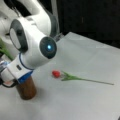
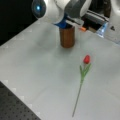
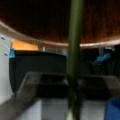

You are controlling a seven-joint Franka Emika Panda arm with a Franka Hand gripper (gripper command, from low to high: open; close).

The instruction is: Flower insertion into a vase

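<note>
The brown vase stands on the white table, partly under my arm in both front views. In the wrist view my gripper is shut on a green flower stem. The stem runs straight toward the vase's dark brown hollow, which sits close ahead beyond its pale rim. The arm hides the gripper in one front view. A second flower, a red tulip with a long green stem, lies flat on the table apart from the vase.
Green leaves show at a front view's left edge, behind the arm. Orange and blue items sit behind the vase. A black perforated surface borders the table at a front view's bottom left.
</note>
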